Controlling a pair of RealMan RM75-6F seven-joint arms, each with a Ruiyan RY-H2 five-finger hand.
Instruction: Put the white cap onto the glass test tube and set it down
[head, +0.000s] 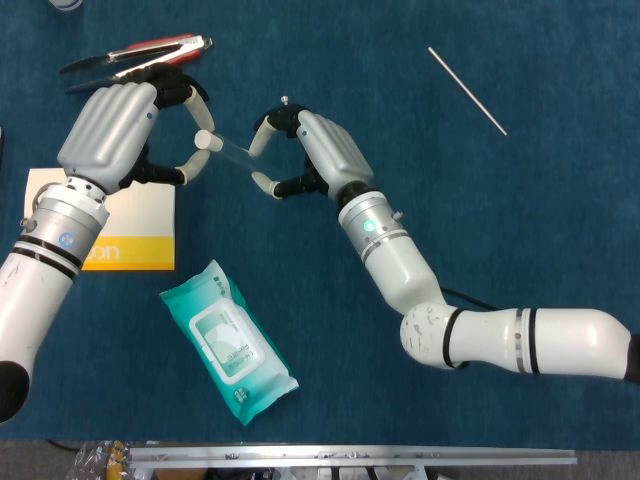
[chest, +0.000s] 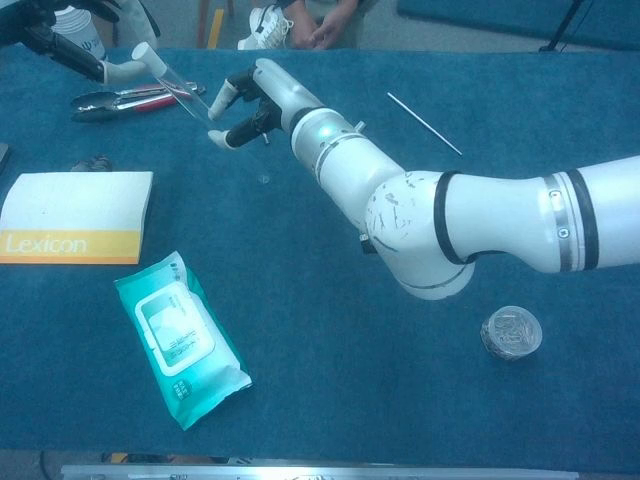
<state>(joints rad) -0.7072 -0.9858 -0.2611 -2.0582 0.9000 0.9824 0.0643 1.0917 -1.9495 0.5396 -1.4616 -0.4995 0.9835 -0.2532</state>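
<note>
At the far left of the blue tabletop (head: 520, 220) a white and yellow book (head: 125, 238) printed "Lexicon" lies flat, partly hidden in the head view by the left forearm. Above it the left robot hand (head: 125, 130) is raised off the surface with its fingers curled, pinching the white cap (head: 204, 139) between thumb and a fingertip. Behind that hand, red-handled metal tongs (head: 140, 55) lie near the far edge. Below the book a teal pack of wet wipes (head: 228, 340) lies at a slant. The cap meets the left end of the glass test tube (head: 232, 150), which slopes down from the left hand toward the right, well above the tabletop; the tube is so clear that I cannot tell whether the cap is seated over its mouth or only touching it. The right robot hand (head: 305, 150) pinches the tube near its middle between thumb and fingers, with the white right arm reaching in from the lower right. Further right a thin metal rod (head: 467, 90) lies diagonally on the tabletop, well apart from both hands. In the chest view, a small round silvery object (chest: 511, 333) lies near the right arm's elbow.
</note>
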